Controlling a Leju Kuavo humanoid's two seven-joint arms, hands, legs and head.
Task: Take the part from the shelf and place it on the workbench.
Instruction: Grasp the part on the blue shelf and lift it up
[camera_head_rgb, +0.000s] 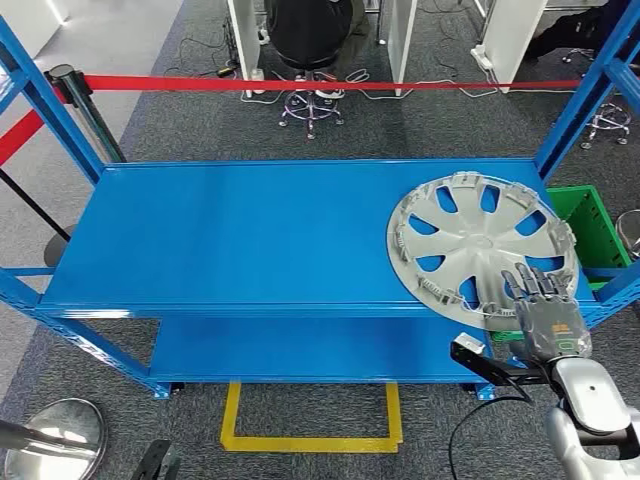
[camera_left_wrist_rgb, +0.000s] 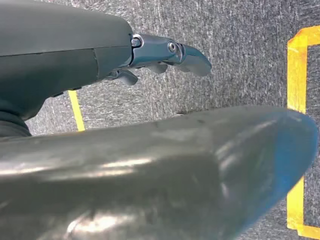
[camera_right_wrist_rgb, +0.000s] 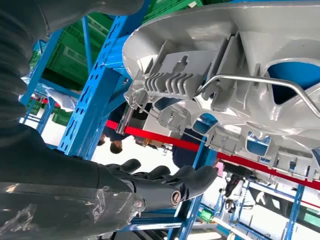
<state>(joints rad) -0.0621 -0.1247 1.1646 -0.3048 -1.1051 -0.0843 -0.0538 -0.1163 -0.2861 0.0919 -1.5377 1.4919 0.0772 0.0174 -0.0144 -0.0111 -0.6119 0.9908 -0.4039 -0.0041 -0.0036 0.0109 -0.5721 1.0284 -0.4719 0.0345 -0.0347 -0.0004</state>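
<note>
Nearest the head camera, at lower right: silver right arm (camera_head_rgb: 592, 405) reaching up and forward, ending in the right robot hand (camera_head_rgb: 545, 310). Fingers (camera_head_rgb: 528, 284) spread flat and pointing away, lying over the near edge of a grey hubcap (camera_head_rgb: 475, 235). Nothing clasped between them from above. From the wrist camera, dark fingers (camera_right_wrist_rgb: 188, 181) stretched straight and apart, just off the ribbed underside and wire ring of the hubcap (camera_right_wrist_rgb: 241, 75), with a gap of daylight between; contact with the rim hard to judge. No grip shown.

At lower left, a dark tip of the left arm (camera_head_rgb: 155, 462) hanging low beside a round chrome stanchion base (camera_head_rgb: 53, 435). Left robot hand (camera_left_wrist_rgb: 170, 52) seen from its wrist camera with one finger straight out over grey carpet, others partly tucked beneath, empty; how far open, not clear.

On the floor just ahead, a square of yellow tape (camera_head_rgb: 309, 415) on grey carpet (camera_head_rgb: 196, 420).

Next, the blue shelf (camera_head_rgb: 226, 240): lower board under a broad upper board, blue posts at the corners. Hubcap lying flat at the right end of the upper board, its near edge jutting past the front lip.

Right of the shelf, a green crate (camera_head_rgb: 596, 225).

Beyond, red barrier tape (camera_head_rgb: 302, 85) stretched across behind the shelf. Farthest back, an office chair (camera_head_rgb: 309, 60) on a star base between white desk legs.
</note>
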